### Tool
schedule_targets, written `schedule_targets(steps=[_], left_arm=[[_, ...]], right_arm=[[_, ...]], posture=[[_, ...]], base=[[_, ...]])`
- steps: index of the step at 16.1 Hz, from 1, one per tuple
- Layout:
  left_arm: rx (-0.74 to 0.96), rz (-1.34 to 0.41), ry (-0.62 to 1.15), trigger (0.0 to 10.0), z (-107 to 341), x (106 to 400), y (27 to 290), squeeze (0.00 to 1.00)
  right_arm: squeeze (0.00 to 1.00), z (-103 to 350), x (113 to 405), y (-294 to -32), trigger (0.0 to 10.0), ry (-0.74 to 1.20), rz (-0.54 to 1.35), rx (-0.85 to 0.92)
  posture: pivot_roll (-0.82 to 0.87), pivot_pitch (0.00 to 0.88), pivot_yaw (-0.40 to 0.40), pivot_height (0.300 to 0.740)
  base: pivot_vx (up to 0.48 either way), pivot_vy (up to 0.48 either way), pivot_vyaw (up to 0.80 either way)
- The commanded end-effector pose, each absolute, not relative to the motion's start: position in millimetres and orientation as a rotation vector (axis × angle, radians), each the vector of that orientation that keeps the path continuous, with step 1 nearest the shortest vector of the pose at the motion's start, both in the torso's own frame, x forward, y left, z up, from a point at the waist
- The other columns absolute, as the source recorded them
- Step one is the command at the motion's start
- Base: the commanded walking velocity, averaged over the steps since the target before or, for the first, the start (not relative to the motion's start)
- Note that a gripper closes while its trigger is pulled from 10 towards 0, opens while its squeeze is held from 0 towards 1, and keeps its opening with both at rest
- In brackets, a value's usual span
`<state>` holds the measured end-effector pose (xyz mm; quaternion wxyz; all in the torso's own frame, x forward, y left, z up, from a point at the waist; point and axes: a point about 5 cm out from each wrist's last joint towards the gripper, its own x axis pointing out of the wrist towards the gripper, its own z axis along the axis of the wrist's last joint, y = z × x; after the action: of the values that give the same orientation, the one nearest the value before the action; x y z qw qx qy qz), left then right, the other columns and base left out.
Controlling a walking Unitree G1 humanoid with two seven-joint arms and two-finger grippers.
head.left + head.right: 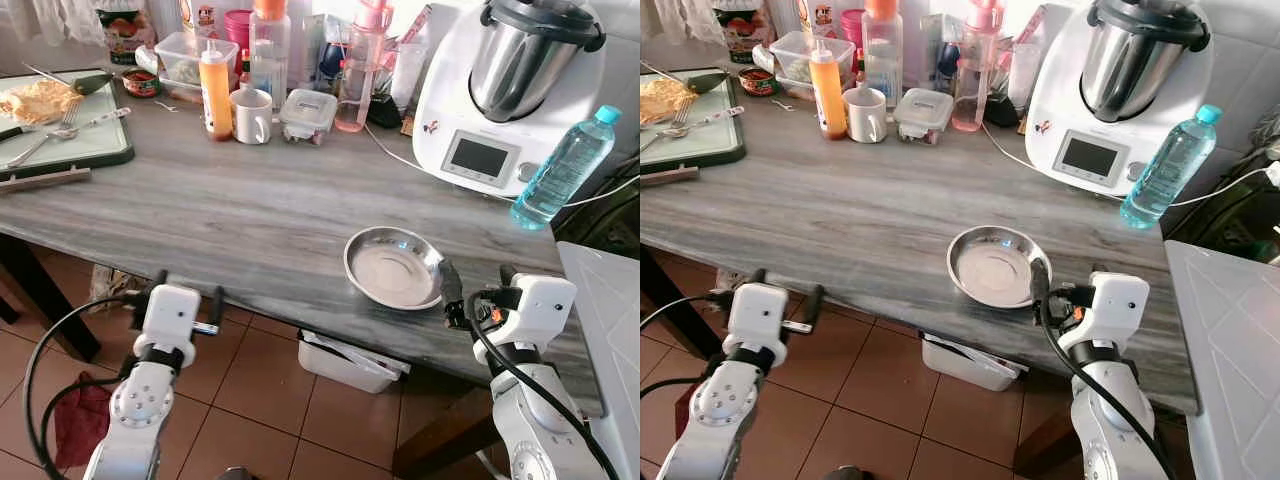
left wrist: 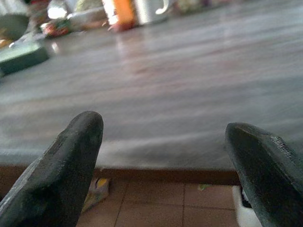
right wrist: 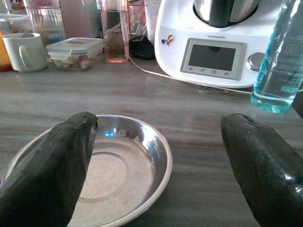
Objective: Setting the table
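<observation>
A shallow steel bowl (image 1: 395, 268) sits empty near the front edge of the grey wooden table (image 1: 230, 220). My right gripper (image 1: 478, 287) is open just right of the bowl at the table's edge, and its left finger stands close by the bowl's rim. In the right wrist view the bowl (image 3: 118, 165) lies partly behind that finger (image 3: 47, 170). My left gripper (image 1: 187, 292) is open and holds nothing, at the table's front edge far to the left of the bowl. The left wrist view looks over the bare tabletop (image 2: 180, 94).
At the back stand a white kitchen machine (image 1: 505, 90), a blue water bottle (image 1: 562, 170), a white mug (image 1: 252, 115), an orange bottle (image 1: 214, 92) and several containers. A green tray (image 1: 90, 140) with food and cutlery lies far left. A white tub (image 1: 350, 362) sits under the table.
</observation>
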<state>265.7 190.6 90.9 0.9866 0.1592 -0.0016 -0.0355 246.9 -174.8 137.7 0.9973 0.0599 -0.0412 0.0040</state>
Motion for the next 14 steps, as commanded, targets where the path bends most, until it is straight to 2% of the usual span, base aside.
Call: schedule_targets(steps=[1,3,7,8,12,14], left_arm=[[0.324,-0.112,-0.042,10.0,101.6,269.7,182.9,0.00],[0.338,-0.111,-0.070,10.0,108.5,268.5,183.1,0.00],[0.344,0.000,-0.127,10.0,122.5,271.5,193.4,0.00],[0.333,-0.006,-0.139,10.0,124.6,270.6,188.9,0.00],[0.298,-0.096,-0.130,10.0,122.7,268.4,168.7,0.00],[0.308,-0.093,-0.120,10.0,123.0,270.1,171.1,0.00]], right_arm=[[0.00,136.8,246.2,-177.9,10.0,-0.082,0.001,0.104],[0.00,138.7,245.0,-181.9,10.0,-0.089,-0.009,0.093],[0.00,138.4,238.8,-188.7,10.0,-0.091,-0.043,0.087],[0.00,136.9,237.8,-188.1,10.0,-0.083,-0.048,0.095],[0.00,136.7,238.9,-181.7,10.0,-0.084,-0.029,0.101],[0.00,137.5,238.4,-182.4,10.0,-0.093,-0.037,0.096]], posture=[[0.21,0.094,-0.126,0.714],[0.20,0.088,-0.125,0.714],[0.19,0.079,-0.117,0.714],[0.19,0.080,-0.117,0.714],[0.19,0.085,-0.106,0.714],[0.19,0.087,-0.097,0.714]], base=[[0.000,0.000,0.00],[0.000,0.000,0.00],[0.000,0.000,0.00],[0.000,0.000,0.00],[0.000,0.000,-0.76],[0.000,0.000,-0.31]])
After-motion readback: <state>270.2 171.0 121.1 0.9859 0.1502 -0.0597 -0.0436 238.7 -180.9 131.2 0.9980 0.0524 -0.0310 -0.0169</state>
